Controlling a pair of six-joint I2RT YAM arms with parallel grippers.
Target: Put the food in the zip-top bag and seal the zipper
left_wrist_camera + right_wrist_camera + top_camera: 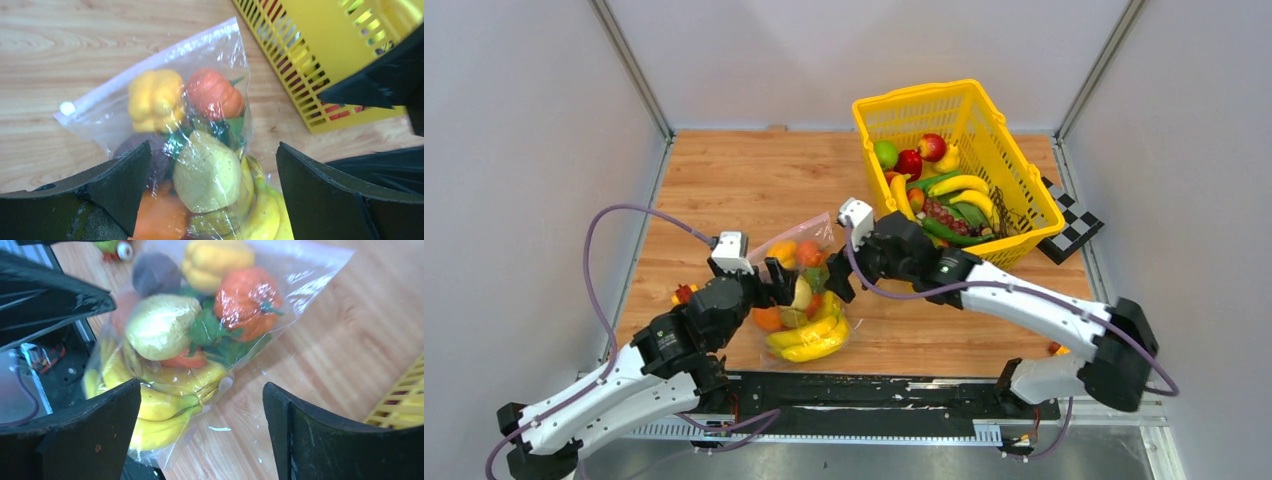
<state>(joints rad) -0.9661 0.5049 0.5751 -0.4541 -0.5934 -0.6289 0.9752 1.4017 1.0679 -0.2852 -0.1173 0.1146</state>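
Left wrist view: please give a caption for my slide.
Open left gripper over the zip-top bag of food, yellow basket beside it.

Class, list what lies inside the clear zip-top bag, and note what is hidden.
Inside the zip-top bag: a yellow pumpkin, an orange pumpkin, a pale melon, green leaves, bananas and a purple piece. Anything under these is covered.

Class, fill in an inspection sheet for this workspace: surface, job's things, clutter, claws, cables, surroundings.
Surface: wooden table.
Job's things: zip-top bag lies between the arms with food inside; whether the zipper is sealed cannot be told; more toy food sits in the yellow basket.
Clutter: checkerboard beside the basket; small loose toy by the left arm.
Claws: left claw and right claw open, over the bag.
Cables: purple cables loop off both arms.
Surroundings: grey walls.
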